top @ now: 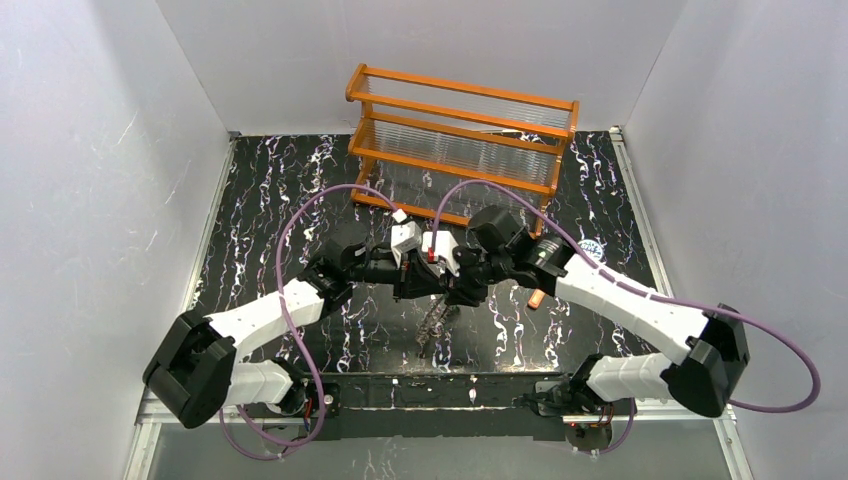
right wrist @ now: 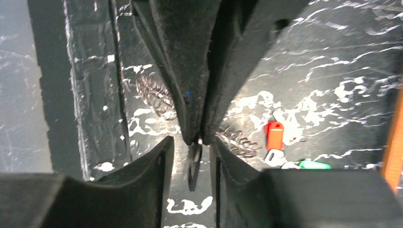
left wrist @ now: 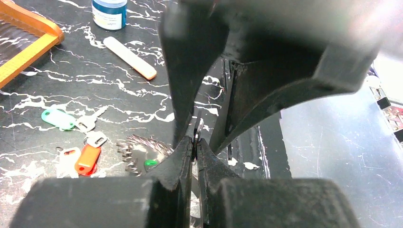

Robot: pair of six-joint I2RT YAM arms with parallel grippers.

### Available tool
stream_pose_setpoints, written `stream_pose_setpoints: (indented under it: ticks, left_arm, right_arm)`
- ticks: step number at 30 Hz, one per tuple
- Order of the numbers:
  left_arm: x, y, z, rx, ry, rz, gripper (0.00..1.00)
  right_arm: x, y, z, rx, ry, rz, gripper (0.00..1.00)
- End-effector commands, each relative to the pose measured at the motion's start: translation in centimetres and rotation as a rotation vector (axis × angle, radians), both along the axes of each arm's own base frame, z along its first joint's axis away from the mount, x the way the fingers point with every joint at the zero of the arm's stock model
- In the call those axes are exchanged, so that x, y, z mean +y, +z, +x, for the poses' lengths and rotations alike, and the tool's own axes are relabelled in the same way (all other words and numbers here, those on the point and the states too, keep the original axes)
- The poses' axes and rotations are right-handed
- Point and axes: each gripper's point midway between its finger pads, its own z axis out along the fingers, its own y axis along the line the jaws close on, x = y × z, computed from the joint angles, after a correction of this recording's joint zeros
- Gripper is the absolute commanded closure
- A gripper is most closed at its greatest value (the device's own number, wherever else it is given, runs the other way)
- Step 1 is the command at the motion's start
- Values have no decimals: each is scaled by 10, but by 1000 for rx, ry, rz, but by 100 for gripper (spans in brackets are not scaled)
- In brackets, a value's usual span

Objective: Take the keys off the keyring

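— Left side, report.

— My left gripper (left wrist: 195, 148) has its fingers (left wrist: 183, 164) pressed together, pinching a thin dark strip (left wrist: 195, 130) at the very tips. The strip sticks out past them (whether it belongs to the keyring, I cannot tell).

— Right side?

— My right gripper (right wrist: 192, 148) faces the left one tip to tip. Its fingers (right wrist: 159, 164) stand spread, one on each side of that strip, with a gap showing on both sides.

— Location of the keyring?

— The keyring (left wrist: 138, 151), toothed and silvery-grey, sits below the meeting fingertips. Part of it is hidden behind them.

— Keys?

— A red key (left wrist: 88, 159) lies on the table (left wrist: 142, 99) just beside the ring, off to the side of my left fingers. A green key (left wrist: 59, 118) lies a little farther out. Whether either is linked to the ring, I cannot tell.
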Motion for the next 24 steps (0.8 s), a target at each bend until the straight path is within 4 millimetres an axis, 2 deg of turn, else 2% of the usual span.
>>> stream_pose_setpoints:
  ticks: [1, 4, 7, 10, 13, 20, 24]
  left_arm:
    - [2, 26, -1, -63, 30, -90, 100]
    - [4, 29, 3, -70, 62, -110, 100]
    - [4, 32, 5, -59, 85, -130, 100]
    - [5, 41, 9, -50, 126, -180, 100]
    - [7, 49, 14, -61, 182, -230, 100]
    - [14, 65, 14, -53, 236, -329, 100]
    - [13, 70, 12, -45, 199, -351, 100]
  right_arm:
    - [15, 49, 23, -189, -88, 217, 54]
    - [2, 51, 32, -221, -225, 266, 40]
    - [-10, 64, 38, -263, -345, 368, 33]
    - [-21, 74, 43, -285, -446, 471, 34]
    - [-25, 79, 37, -259, -487, 583, 35]
    - [-26, 61, 16, -180, -462, 735, 35]
    - [-23, 53, 10, -176, -421, 759, 35]
